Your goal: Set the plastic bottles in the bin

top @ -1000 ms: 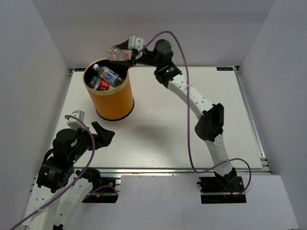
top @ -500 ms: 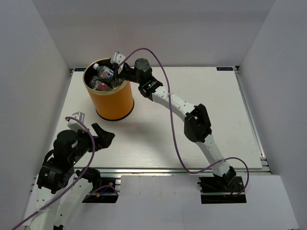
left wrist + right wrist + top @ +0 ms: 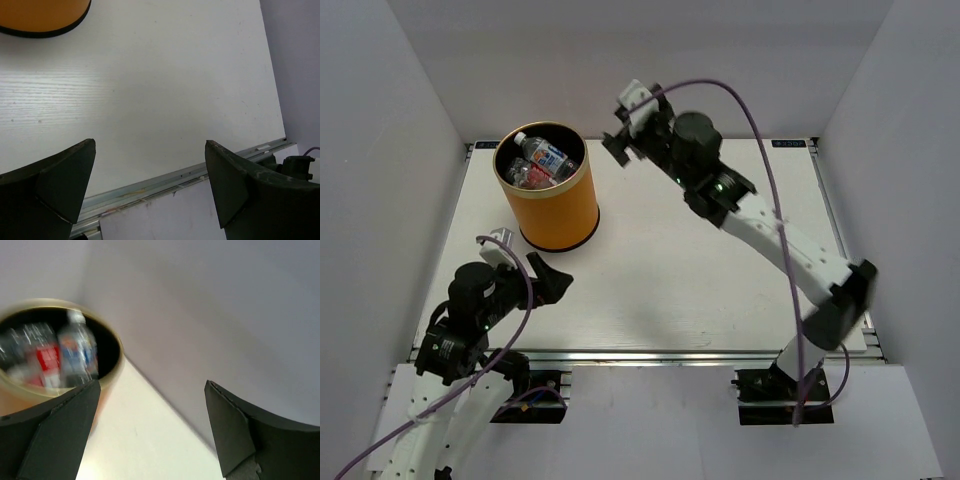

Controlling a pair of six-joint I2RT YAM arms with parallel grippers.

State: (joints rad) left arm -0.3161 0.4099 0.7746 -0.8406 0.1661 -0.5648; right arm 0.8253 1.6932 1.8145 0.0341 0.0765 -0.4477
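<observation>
The bin point(image 3: 560, 215) is a smooth orange-yellow cylinder with a thin gold rim, a black inside and a dark band around its foot. It stands upright on the far left part of the table point(image 3: 700, 270), a white board with a faint wood grain. The plastic bottles point(image 3: 542, 163) lie inside it, piled at angles. They are clear and shiny. One with a white cap and a blue-and-white label point(image 3: 548, 156) lies on top, and one with a red label point(image 3: 534, 178) lies beside it. The writing on both labels is too small or too blurred to read.

The right gripper point(image 3: 625, 140) hangs in the air to the right of the bin's mouth, apart from the rim. Its two dark, wedge-shaped fingers point(image 3: 55, 435) are spread wide with nothing between them. Its own camera looks past them at the bin's gold rim, the blurred bottles and the plain grey wall point(image 3: 210, 305).

The left gripper point(image 3: 546, 276) hangs in the air near the front left of the table, well apart from the bin. Its matte dark fingers point(image 3: 250, 190) are likewise spread wide and hold nothing. Below them run bare table and a ribbed metal rail point(image 3: 170, 180) along the near edge. Purple cables point(image 3: 760, 130) loop over both arms.
</observation>
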